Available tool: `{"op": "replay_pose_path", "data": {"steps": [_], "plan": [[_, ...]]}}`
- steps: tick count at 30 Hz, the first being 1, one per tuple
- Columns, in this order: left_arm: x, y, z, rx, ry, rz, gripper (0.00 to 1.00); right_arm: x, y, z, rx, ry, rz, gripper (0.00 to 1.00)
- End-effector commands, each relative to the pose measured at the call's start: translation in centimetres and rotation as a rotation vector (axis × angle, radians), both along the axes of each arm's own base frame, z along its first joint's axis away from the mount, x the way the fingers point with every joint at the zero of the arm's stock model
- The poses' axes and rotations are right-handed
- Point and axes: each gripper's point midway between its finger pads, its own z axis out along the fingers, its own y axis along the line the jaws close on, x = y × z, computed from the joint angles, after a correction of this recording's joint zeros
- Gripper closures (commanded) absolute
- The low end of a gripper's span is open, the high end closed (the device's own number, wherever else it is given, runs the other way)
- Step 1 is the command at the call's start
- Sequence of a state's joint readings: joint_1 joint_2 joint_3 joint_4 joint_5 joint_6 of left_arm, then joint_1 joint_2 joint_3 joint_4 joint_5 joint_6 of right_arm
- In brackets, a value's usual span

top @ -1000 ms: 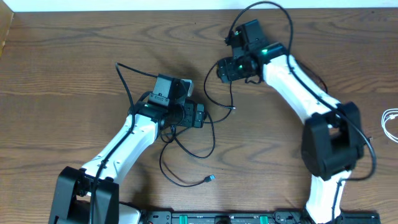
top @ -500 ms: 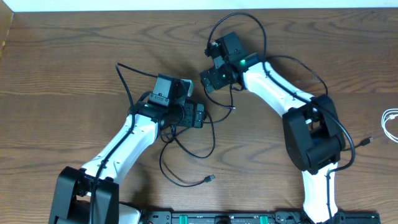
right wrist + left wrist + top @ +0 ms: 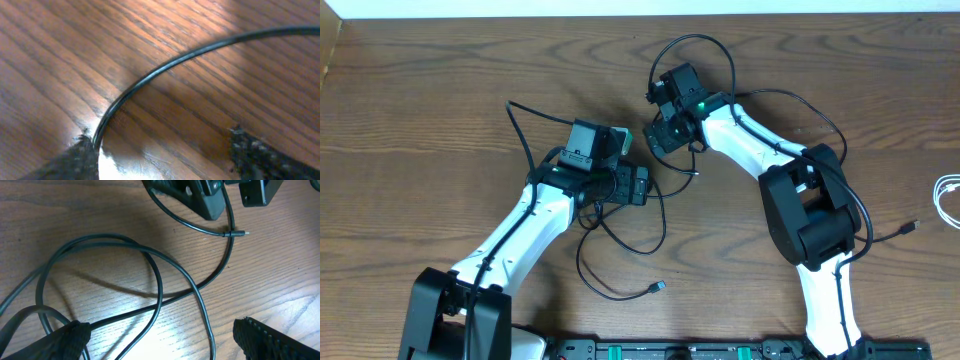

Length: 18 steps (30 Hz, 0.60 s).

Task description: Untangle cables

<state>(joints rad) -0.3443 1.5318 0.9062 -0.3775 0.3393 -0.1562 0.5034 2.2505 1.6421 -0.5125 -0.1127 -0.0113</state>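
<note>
Risks pinching two crossed strands of the black cables (image 3: pixel 161 287), looped under and just beside the left gripper (image 3: pixel 162 337), and cinching the tangle, with it and the right gripper (image 3: pixel 160 150) both wide open and empty; white cable (image 3: pixel 940 200) well right of the left gripper.

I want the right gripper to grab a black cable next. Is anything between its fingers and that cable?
Nothing visible does. In the right wrist view, the black cable lies on the wooden table between the fingers of the open right gripper, running up to one of them; nothing else crosses the gap.
</note>
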Motion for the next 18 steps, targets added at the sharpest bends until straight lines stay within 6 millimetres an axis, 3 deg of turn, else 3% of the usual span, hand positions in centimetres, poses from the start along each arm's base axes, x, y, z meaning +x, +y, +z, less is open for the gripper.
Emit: {"op": "replay_pose_path", "data": {"steps": [1,9,14,18], "plan": [[-0.3,0.0,-0.3,0.0,0.009,-0.012,0.02,-2.0,0.4,-2.7,-0.059,0.063,0.06,0.23],[-0.3,0.0,-0.3,0.0,0.009,-0.012,0.02,-3.9,1.7,-3.5,-0.167,0.04,0.145,0.23],[-0.3,0.0,-0.3,0.0,0.009,-0.012,0.02,-4.6,1.1,-3.8,-0.193,0.066,0.166,0.3],[-0.3,0.0,-0.3,0.0,0.009,-0.012,0.03,-3.9,0.0,-3.8,-0.193,0.073,0.139,0.37]]}}
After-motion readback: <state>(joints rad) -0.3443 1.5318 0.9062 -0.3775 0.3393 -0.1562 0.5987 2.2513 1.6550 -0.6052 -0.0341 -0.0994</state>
